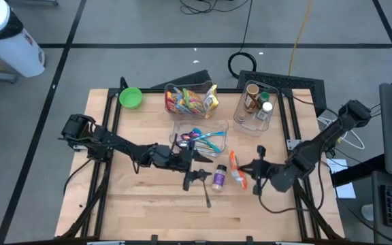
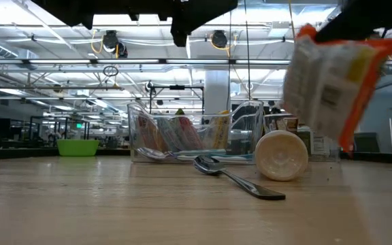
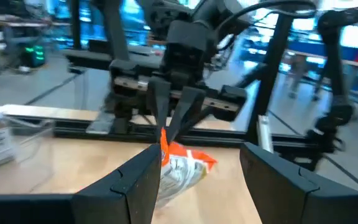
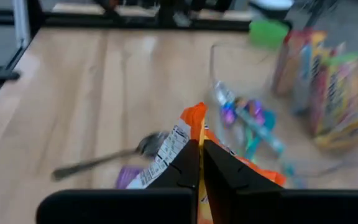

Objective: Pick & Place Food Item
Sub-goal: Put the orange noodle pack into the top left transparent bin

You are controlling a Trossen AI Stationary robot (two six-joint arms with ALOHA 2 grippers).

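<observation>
The right gripper point(image 4: 200, 163), clamped on the crinkled orange-and-white snack packet point(image 1: 235, 170), holds it beside the purple-labelled bottle point(image 1: 219, 178); a metal spoon point(image 1: 205, 192) lies just beyond that bottle, where the left gripper point(image 1: 197, 167) hovers open and empty.

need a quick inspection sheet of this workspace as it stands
surface: wooden table, bare at the near side
job's things: orange snack bag, lifted off the table; snack bin full
clutter: spoon, small jar on its side, cutlery tray, bottle bin, green bowl
grippers: right claw shut on the snack bag; left claw open, empty, facing it
cables: loops on the floor behind the table
surroundings: white bin, lab room
</observation>
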